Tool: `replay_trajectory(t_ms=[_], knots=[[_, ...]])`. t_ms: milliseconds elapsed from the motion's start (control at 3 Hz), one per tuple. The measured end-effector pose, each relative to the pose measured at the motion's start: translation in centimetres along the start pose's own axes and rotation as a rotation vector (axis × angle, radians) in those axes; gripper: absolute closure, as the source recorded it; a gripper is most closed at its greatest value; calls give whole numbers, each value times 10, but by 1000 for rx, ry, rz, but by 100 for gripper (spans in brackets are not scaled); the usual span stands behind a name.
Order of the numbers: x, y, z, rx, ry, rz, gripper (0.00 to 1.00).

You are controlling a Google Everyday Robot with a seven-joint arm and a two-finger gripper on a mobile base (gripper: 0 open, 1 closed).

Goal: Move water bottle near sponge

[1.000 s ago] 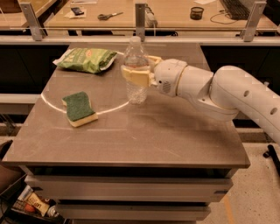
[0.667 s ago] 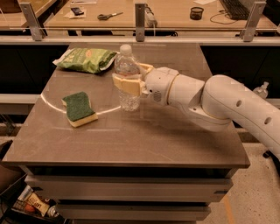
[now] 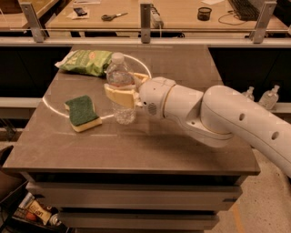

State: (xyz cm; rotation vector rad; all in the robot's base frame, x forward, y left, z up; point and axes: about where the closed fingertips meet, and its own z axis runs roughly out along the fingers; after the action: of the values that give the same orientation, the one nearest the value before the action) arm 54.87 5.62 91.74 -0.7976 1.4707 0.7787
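The hand (image 3: 122, 85) is clamping the upright water bottle (image 3: 119, 73) at mid-height, just beside the sponge (image 3: 82, 111), and should be seating its base flat on the tabletop (image 3: 159, 145) before letting go.

grey table (image 3: 136, 150), wooden desks (image 3: 182, 11) behind, speckled floor (image 3: 266, 214)

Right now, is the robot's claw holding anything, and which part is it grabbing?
Yes. The claw is clamped on the water bottle, gripping it around its middle. The sponge lies beside it, not held.
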Motion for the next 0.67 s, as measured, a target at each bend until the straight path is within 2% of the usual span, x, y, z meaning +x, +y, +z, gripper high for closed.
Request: replay_trajectory(t_ms=[333, 667], knots=[[0, 12, 3, 3, 22, 7, 100], [-1, 14, 4, -1, 22, 4, 82]])
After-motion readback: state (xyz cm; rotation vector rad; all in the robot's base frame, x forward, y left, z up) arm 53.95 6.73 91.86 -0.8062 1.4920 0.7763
